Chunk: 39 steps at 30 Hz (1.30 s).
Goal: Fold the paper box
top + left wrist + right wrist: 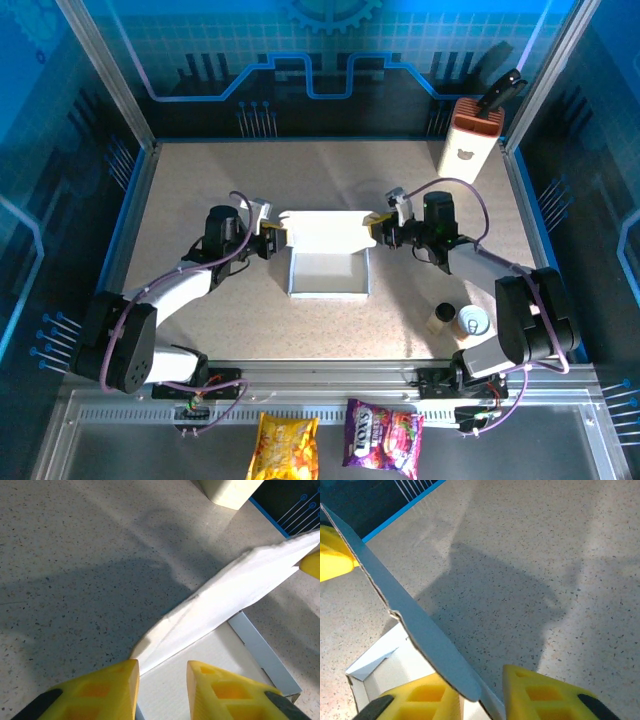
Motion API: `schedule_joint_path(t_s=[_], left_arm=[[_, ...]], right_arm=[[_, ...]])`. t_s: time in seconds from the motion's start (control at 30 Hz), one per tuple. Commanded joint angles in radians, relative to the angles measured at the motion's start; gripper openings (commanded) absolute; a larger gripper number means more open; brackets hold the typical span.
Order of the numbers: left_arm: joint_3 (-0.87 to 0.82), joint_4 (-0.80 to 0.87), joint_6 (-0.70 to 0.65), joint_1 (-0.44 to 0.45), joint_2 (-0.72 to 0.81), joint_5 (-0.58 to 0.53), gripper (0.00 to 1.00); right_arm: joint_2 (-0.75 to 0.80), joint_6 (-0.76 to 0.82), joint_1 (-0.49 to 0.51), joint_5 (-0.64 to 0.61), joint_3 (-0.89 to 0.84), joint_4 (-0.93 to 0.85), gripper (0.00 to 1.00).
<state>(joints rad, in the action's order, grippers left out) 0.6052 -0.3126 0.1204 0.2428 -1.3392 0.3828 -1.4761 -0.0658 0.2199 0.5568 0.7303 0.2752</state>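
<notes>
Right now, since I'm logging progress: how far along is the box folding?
Done: the paper box has its tray walls standing. In hand: the left gripper and right gripper straddle the ends of the raised lid flap, jaws apart. Left: folding the lid down and closing it.

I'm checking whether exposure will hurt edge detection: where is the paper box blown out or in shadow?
Top external: the paper box has its raised flap glaring near-white, creases faint. Left wrist: the flap is overexposed, texture lost; a broad soft shadow darkens the table. Right wrist: the flap's facing side is shaded grey, its edge crisp against the lit table.
</notes>
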Motion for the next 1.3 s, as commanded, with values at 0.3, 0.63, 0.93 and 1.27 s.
schedule_joint_path(t_s=[0.3,0.63,0.93,1.27], left_arm=[[0.046,0.004,-0.032,0.003,-0.015,0.056,0.28],[0.043,0.037,-0.043,0.002,0.009,-0.087,0.37],[0.054,-0.024,-0.063,-0.027,-0.042,-0.052,0.61],[0.123,-0.086,-0.097,-0.037,-0.151,0.061,0.53]], right_arm=[[-0.007,0.043,0.037,-0.016,0.048,-0.056,0.20],[-0.007,0.069,0.047,-0.021,0.055,-0.080,0.16],[-0.021,0.086,0.050,0.009,0.066,-0.085,0.14],[-0.025,0.090,0.052,0.021,0.069,-0.082,0.12]])
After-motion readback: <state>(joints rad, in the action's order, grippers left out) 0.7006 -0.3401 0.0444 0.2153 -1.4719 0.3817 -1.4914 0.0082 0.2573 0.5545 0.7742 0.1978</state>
